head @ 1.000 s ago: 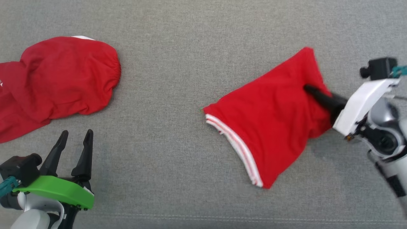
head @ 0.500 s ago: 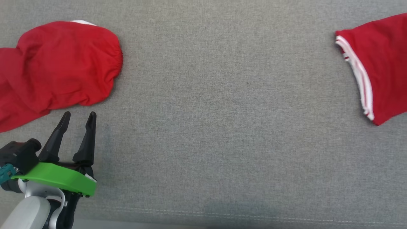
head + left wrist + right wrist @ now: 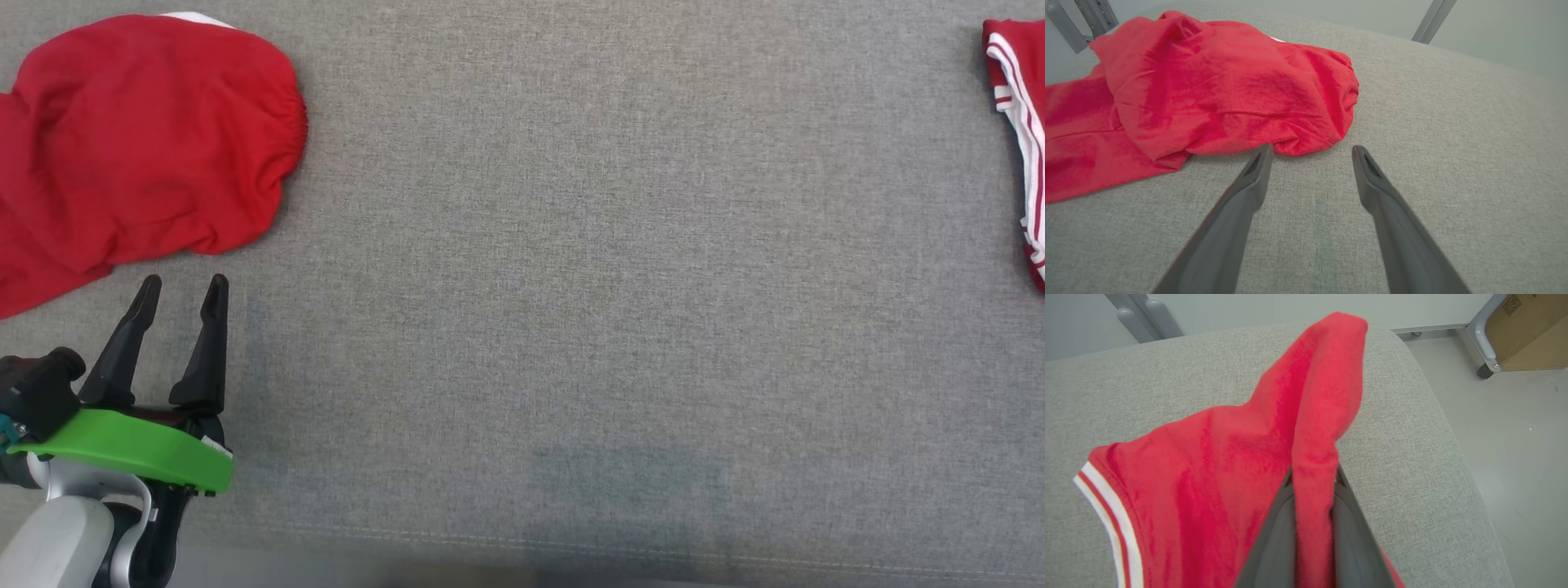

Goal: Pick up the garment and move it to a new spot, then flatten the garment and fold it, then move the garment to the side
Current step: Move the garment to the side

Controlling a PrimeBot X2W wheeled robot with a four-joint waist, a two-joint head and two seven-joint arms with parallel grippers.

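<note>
The garment (image 3: 1033, 90) is red with a white-striped hem, and just its hem side peeks in at the far right edge of the head view. In the right wrist view the garment (image 3: 1229, 457) hangs lifted in a peak over the grey surface, a fold of it pinched in my right gripper (image 3: 1314, 473), which is shut on it. My left gripper (image 3: 184, 282) stands open and empty at the lower left. The left wrist view shows the left gripper (image 3: 1311, 150) just short of a second red cloth pile.
A crumpled red cloth pile (image 3: 147, 139) lies at the upper left, right ahead of my left fingers (image 3: 1249, 192). The grey upholstered surface (image 3: 571, 245) has a seam along its near edge. Past its right end are bare floor and a cardboard box (image 3: 1531, 330).
The right gripper has carried the garment far to the right, from the middle right to the frame's edge, and the right arm has left the head view. The camera shifted slightly. The left gripper stays open.
</note>
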